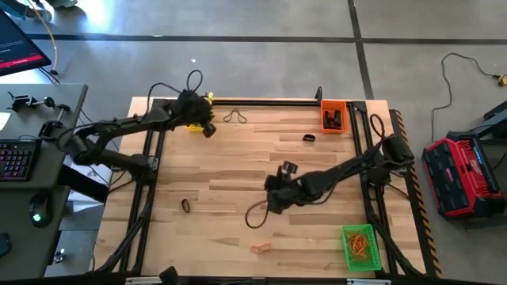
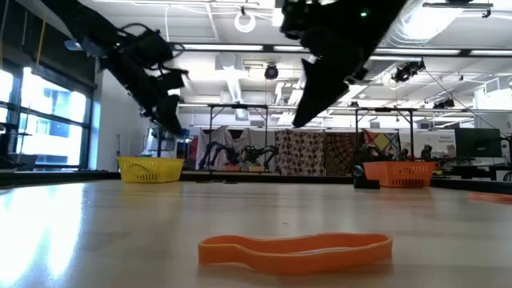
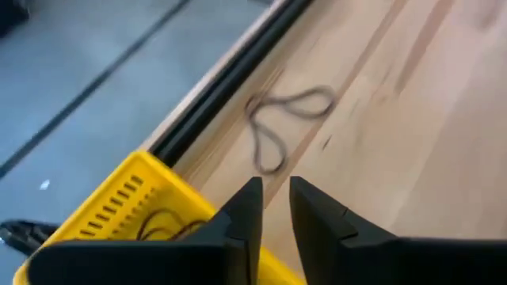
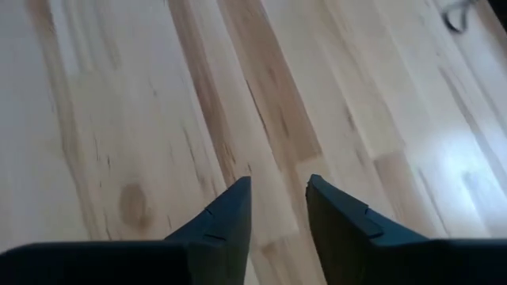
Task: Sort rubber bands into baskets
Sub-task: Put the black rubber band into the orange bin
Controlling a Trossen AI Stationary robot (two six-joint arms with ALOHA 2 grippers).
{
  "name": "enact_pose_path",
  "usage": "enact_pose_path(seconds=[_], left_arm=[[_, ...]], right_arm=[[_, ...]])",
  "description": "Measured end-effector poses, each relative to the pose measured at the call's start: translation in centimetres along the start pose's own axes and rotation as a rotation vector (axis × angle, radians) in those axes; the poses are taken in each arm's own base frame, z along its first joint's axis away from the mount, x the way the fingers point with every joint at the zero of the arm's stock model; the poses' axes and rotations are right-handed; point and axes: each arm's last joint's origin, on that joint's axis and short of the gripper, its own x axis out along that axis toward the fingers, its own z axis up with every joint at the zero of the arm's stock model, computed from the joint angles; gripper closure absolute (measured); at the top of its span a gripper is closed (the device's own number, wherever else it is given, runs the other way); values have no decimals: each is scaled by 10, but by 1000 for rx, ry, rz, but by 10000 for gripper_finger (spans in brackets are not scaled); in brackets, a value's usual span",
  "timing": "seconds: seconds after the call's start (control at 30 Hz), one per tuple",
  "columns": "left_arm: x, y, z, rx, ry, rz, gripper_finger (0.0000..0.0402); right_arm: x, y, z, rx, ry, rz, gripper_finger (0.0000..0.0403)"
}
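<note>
Here, my left pincer (image 3: 275, 207) hangs over the yellow basket (image 3: 127, 202), its tips a narrow gap apart and empty — dark bands lie inside. My right pincer (image 4: 277, 207), slightly parted, hovers over bare bench (image 1: 230, 170). The orange basket (image 1: 333, 115) holds black bands, the green basket (image 1: 358, 246) orange ones. An orange band (image 2: 296, 247) lies flat, stretched crosswise in the low view.

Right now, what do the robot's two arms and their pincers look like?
Both arms are dark, nearly black, jointed segments with black cables looping off them. The left pincer and the right pincer each end in two dark, wedge-shaped fingers tapering to blunt tips, with a small stepped notch on the outer edge. No markings or labels show on either arm.
</note>
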Motion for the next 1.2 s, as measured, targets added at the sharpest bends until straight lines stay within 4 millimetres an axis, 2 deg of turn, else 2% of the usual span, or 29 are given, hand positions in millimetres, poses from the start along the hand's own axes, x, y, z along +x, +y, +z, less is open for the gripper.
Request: enact_pose_path(seconds=[0.13, 0.27, 0.43, 0.53, 0.7, 0.87, 1.03, 1.2], left_arm=[[-19, -16, -3, -2, -139, -42, 367], [-33, -34, -13, 10, -274, -95, 384], [-45, -54, -27, 25, -407, -165, 393], [-50, -64, -32, 47, -454, -210, 394], [-57, -79, -34, 56, -517, -287, 394], [-62, -90, -34, 83, -536, -341, 394], [-64, -96, -35, 96, -541, -363, 394], [-64, -98, -35, 102, -540, -369, 394]], right_arm=[[11, -14, 11, -35, 1, 42, 318], [22, -35, 15, -106, 76, 77, 355], [36, -68, 12, -132, 223, 46, 396], [41, -90, 7, -147, 335, 9, 399], [47, -124, -1, -133, 494, -43, 375], [53, -160, -6, -120, 603, -70, 325], [64, -200, -8, -107, 626, -57, 264], [74, -235, -8, -102, 571, 64, 218]])
